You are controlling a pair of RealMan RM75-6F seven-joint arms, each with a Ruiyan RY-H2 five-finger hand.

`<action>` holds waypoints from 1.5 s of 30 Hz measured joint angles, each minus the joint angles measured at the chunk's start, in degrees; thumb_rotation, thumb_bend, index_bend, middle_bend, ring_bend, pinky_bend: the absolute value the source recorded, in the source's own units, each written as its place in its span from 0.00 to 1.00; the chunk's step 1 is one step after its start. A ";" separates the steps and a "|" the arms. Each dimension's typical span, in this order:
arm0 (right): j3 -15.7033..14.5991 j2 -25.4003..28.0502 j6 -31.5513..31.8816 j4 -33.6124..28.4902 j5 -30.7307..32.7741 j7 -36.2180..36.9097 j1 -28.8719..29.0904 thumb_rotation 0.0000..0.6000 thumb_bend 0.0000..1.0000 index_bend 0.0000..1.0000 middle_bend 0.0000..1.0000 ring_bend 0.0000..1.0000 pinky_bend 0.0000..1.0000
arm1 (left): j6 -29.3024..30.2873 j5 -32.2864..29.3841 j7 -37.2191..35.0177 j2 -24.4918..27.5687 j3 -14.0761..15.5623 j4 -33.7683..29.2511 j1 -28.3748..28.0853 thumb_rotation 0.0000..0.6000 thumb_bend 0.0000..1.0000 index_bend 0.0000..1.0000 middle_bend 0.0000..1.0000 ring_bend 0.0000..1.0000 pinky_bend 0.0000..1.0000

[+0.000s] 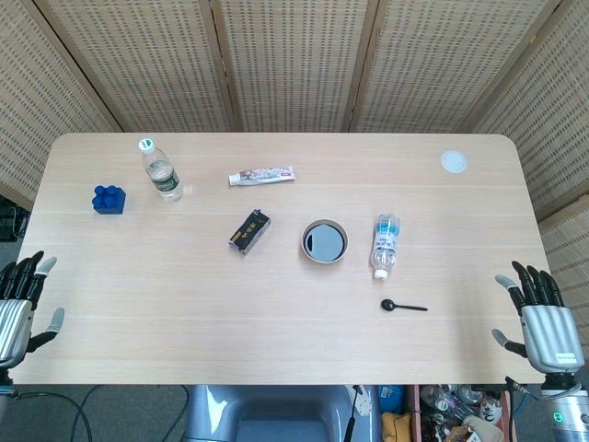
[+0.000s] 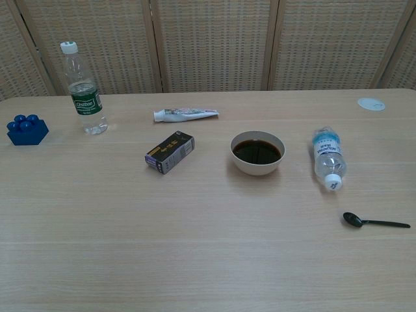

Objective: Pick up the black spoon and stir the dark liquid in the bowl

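A: Inventory of the table (image 1: 276, 350)?

B: Two bottles: one upright bottle (image 1: 161, 171) with a green label, one lying bottle (image 1: 386, 245) with a blue label. One bowl (image 1: 324, 242), one black spoon (image 1: 402, 305), one toothpaste tube (image 1: 262, 176), one dark box (image 1: 249, 229), one blue block (image 1: 109, 199), one white disc (image 1: 453, 162).

A: Appearance and position of the task items?

B: The spoon is slim, all black, and lies flat with its round head pointing left, near the front right edge, just in front of the lying bottle. The bowl is pale, filled with dark liquid, and sits mid-table, beside that bottle.

A: Hands?

B: The left hand (image 1: 20, 299) and right hand (image 1: 541, 315) rest off the table's ends, fingers apart, grasping nothing.
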 measured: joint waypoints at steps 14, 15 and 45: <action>0.01 0.06 0.41 0.08 -0.47 0.54 -0.06 1.00 0.09 0.24 0.13 0.02 0.11 | 0.60 0.13 -0.03 0.33 0.06 -0.26 0.35 1.00 0.44 0.00 0.00 0.00 0.00; 0.00 0.07 0.46 0.12 -0.51 0.64 -0.09 1.00 0.09 0.24 0.13 0.02 0.11 | 0.67 0.18 -0.06 0.41 0.05 -0.30 0.40 1.00 0.44 0.00 0.00 0.00 0.00; 1.41 4.89 -11.07 -2.53 -4.80 10.09 9.93 1.00 0.09 0.40 0.66 0.68 0.74 | -0.67 0.62 0.62 3.58 -1.34 -2.37 -1.57 1.00 0.44 0.00 0.00 0.00 0.00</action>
